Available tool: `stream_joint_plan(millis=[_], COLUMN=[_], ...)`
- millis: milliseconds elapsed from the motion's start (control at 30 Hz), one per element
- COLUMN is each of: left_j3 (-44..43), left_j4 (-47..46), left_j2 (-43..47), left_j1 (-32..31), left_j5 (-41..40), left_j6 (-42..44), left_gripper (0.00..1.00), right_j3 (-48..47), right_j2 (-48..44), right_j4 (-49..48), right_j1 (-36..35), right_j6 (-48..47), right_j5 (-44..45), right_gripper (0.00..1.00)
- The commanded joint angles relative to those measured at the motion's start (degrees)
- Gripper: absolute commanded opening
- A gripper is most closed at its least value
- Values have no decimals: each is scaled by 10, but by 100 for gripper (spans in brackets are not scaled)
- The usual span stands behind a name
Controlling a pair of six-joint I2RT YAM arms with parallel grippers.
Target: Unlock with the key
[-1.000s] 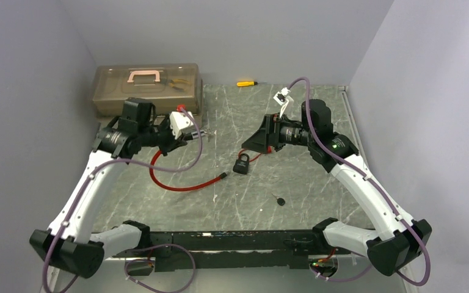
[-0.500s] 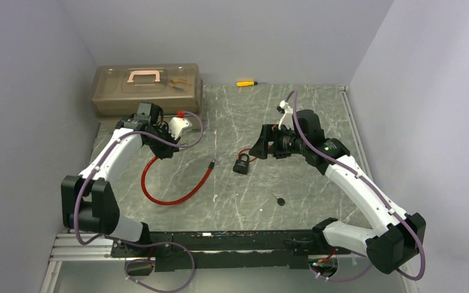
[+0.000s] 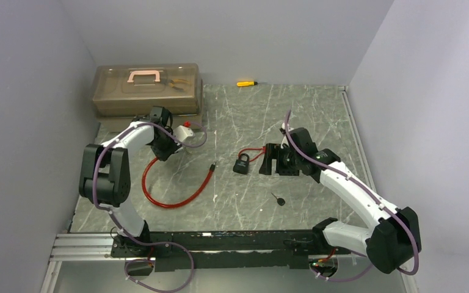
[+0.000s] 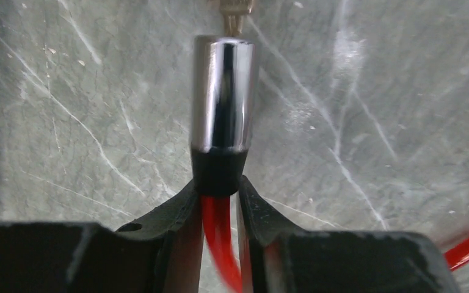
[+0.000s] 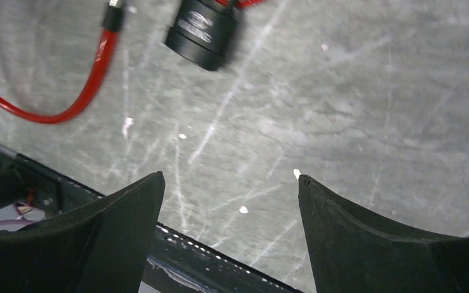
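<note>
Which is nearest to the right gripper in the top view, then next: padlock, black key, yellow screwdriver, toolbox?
From the right gripper:
1. padlock, just left of it
2. black key, near side
3. yellow screwdriver, far edge
4. toolbox, far left corner

The black padlock (image 3: 241, 164) lies mid-table (image 3: 317, 116), a short red loop at its shackle. The right end effector (image 3: 269, 160) sits low just to its right. The black-headed key (image 3: 278, 199) lies nearer the bases, apart from both. The left end effector (image 3: 171, 149) meets one end of the red cable (image 3: 172, 203), near the brown toolbox (image 3: 146, 88).
</note>
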State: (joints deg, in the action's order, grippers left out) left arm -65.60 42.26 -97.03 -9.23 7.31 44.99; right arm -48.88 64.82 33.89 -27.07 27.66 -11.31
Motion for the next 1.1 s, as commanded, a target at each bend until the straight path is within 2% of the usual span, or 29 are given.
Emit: stream_joint_plan(millis=[0,67,200,267,367,467,500,800,900,1067], left_j3=[-35,-37,-49,-64,-95,-131,-142,-232,-228,-195], left_j4=[2,11,44,70,115,174,202,325,347,339], left_j2=[-19,-18,-4,6,25,40,45,98,126,171], left_j1=[-10,-19,-34,-42,-49,-54,-56,-66,-77,-110], left_j5=[-41,-38,-11,4,35,66,76,160,189,181], left_j6=[34,41,38,34,27,27,29,13,22,30], left_gripper=[33,41,64,71,74,91,94,99,99,99], right_j3=[47,73,112,125,138,149,153,155,149,145], right_j2=[4,7,10,10,7,6,7,49,61,67], right_j4=[11,5,-2,0,11,13,9,12,16,9], right_j1=[-2,-5,-27,-47,-75,-100,-108,-171,-177,-180], right_j6=[37,55,88,105,131,148,152,182,186,181], right_j5=[50,59,83,108,155,180,185,242,257,262], right_gripper=[83,84,86,87,87,87,87,78,76,66])
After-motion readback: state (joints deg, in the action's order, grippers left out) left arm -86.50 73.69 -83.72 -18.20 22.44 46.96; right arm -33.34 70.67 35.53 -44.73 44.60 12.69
